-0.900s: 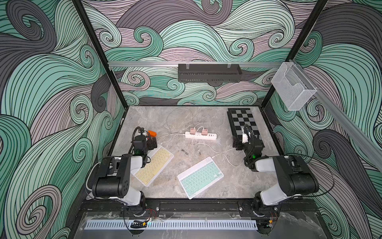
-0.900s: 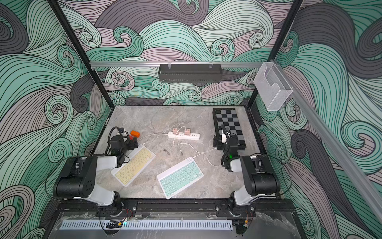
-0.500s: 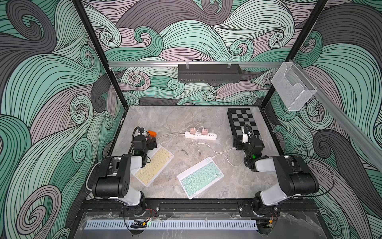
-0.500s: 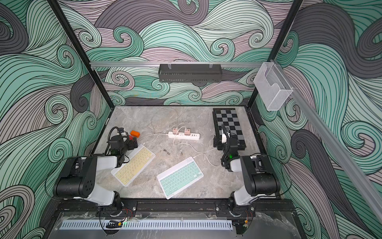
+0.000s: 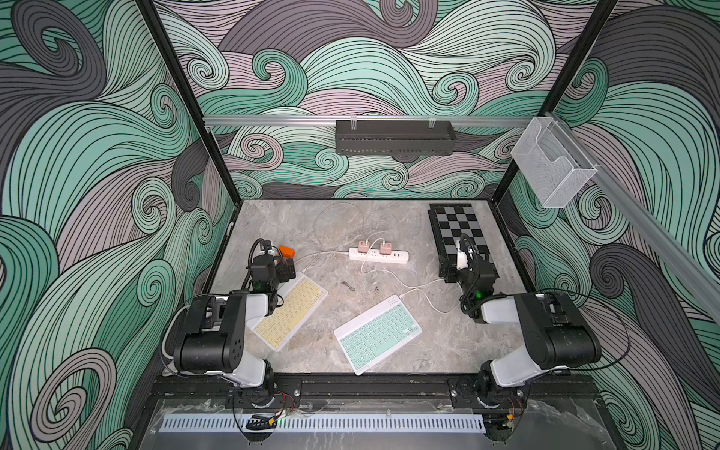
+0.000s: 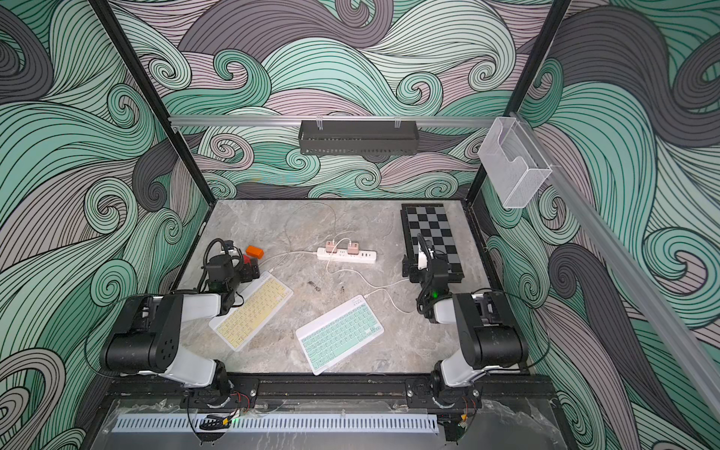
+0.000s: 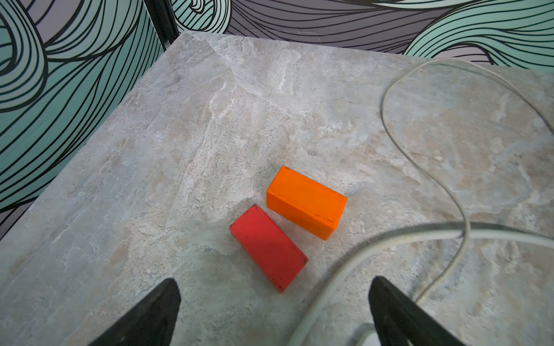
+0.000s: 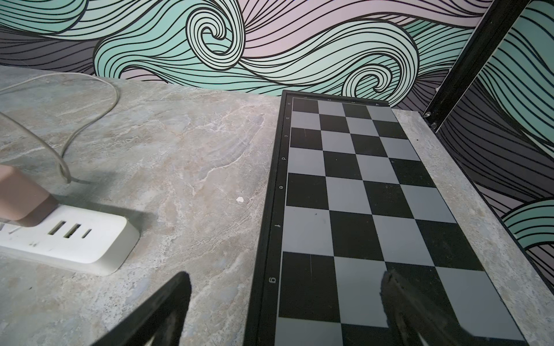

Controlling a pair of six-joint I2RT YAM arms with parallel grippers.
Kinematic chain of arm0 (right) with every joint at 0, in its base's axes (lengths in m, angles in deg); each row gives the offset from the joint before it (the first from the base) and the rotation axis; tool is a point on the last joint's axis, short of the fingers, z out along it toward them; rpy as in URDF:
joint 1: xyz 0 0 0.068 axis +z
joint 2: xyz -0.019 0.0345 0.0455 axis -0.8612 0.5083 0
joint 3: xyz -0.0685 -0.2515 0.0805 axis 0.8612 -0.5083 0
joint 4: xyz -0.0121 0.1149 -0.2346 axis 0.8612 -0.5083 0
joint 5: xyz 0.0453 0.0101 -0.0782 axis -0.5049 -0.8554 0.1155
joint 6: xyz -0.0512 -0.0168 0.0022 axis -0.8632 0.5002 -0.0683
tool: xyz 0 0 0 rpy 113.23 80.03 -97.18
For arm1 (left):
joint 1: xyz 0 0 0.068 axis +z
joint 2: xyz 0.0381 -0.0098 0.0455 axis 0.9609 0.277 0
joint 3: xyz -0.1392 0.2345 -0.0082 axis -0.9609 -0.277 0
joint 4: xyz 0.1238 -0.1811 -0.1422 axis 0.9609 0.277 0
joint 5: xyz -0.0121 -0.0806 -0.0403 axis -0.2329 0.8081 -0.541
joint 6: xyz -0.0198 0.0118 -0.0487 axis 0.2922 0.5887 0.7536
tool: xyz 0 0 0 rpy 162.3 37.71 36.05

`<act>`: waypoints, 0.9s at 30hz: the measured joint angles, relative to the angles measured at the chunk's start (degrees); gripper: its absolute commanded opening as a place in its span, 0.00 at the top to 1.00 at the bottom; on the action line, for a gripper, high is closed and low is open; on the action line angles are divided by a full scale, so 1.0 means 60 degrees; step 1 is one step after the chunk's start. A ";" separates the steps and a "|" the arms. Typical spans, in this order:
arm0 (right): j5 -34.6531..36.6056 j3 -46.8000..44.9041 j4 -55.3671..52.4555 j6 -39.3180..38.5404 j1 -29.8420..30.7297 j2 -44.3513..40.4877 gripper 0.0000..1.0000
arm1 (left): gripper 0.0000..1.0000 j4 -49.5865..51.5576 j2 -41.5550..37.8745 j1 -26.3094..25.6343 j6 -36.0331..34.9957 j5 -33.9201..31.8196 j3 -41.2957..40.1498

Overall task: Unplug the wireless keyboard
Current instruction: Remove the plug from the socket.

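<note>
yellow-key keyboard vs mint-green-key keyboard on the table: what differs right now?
Keys: the slim white keyboard with yellow keys against the slim white keyboard with mint-green keys. Place: the yellow one lies by the left gripper, its left long edge partly hidden by that arm; the green one lies mid-table, uncovered. Cable: a thin white cable meets the green one's far corner; whether one enters the yellow one cannot be told. Shared: both flat, angled alike.

A mint-green keyboard with a white frame lies flat at the near centre, turned diagonally. A thin white cable is plugged into its far corner. The cable loops right, then leads back toward the white power strip farther off. A pale-yellow keyboard lies diagonally to the left, with another white cable reaching its far corner.
</note>
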 measured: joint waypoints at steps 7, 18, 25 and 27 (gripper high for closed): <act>-0.0149 -0.0029 0.0051 0.0062 -0.0098 -0.0029 0.01 | 0.02 0.0645 -0.0678 -0.0022 0.0000 -0.0255 0.0004; -0.0058 0.1632 -0.4178 0.1180 0.0521 -0.3395 0.06 | 0.02 0.4546 -0.3781 -0.0262 0.1679 -0.0889 0.2091; -0.1104 0.4178 -0.7577 0.1526 0.1177 -0.2521 0.29 | 0.08 0.6903 -0.3286 -0.0579 0.2830 0.1395 0.3869; -0.1526 0.5111 -0.8484 0.1220 0.1253 -0.1909 0.29 | 0.10 0.7723 -0.2659 -0.0692 0.2987 0.2076 0.4422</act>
